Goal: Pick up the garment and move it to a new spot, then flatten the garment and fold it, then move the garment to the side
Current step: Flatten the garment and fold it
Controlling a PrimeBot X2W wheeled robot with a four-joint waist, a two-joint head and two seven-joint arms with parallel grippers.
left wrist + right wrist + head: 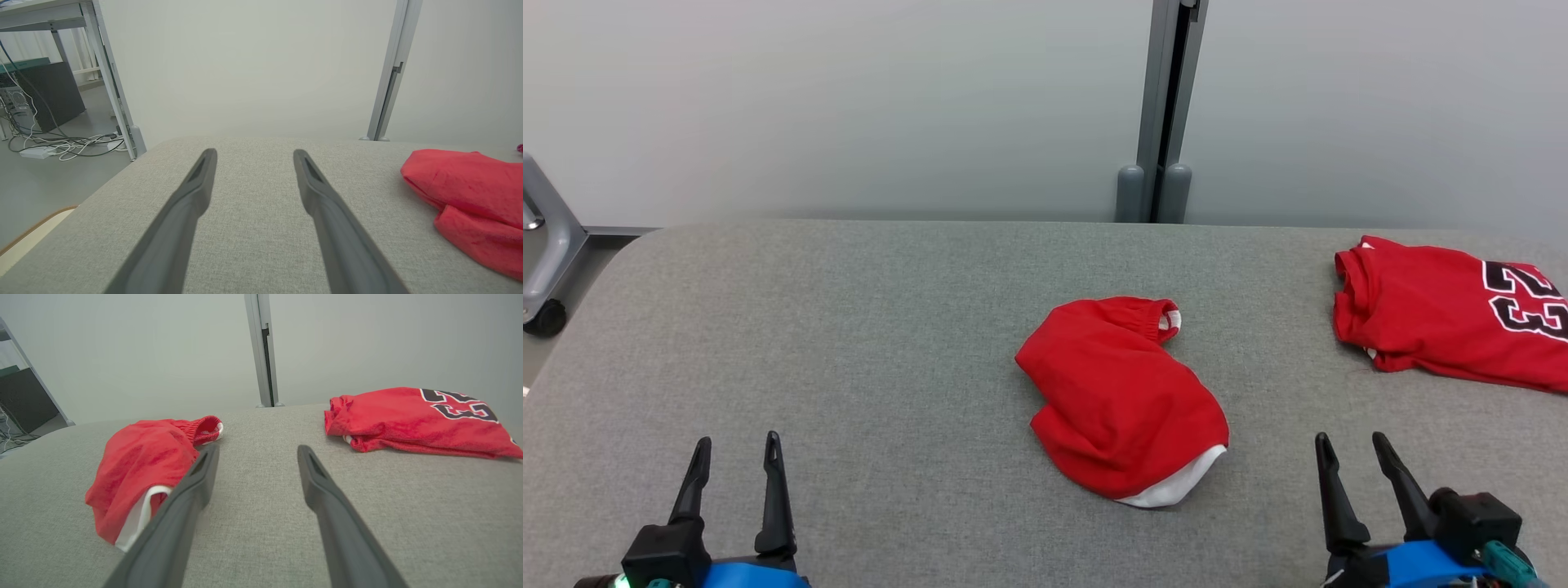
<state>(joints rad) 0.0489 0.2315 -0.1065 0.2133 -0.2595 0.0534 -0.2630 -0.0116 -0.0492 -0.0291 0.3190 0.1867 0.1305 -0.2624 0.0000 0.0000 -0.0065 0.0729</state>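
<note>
Garment (1119, 400), a red piece with white trim and a gathered elastic band, is lying crumpled near the middle of the grey fabric worktop (849, 343), slightly toward its right side.

That worktop is stretching across the head view, its far edge running along a pale partition wall and its far left corner curving round. A grey post (1168, 106) is standing upright behind the far edge, splitting the wall into two panels. Beyond the left edge, a grey frame on a dark caster (543, 245) is standing on the floor.

A red jersey (1429, 327) with black, white-edged numerals is lying folded by the right side of the worktop, nearer the far edge than the near one, with part of it running out of the picture. It is sitting well apart from the garment, with bare cloth showing between them.

The garment is bunching into a rounded heap: its elastic band is pointing toward the far edge and a white strip is showing at the end facing the near edge.

The left claw (737, 441) is hovering over the near left part of the worktop, fingers spread wide and gripping nothing. The right claw (1350, 438) is hovering at the near right, likewise spread wide and empty, near the garment without touching it.
</note>
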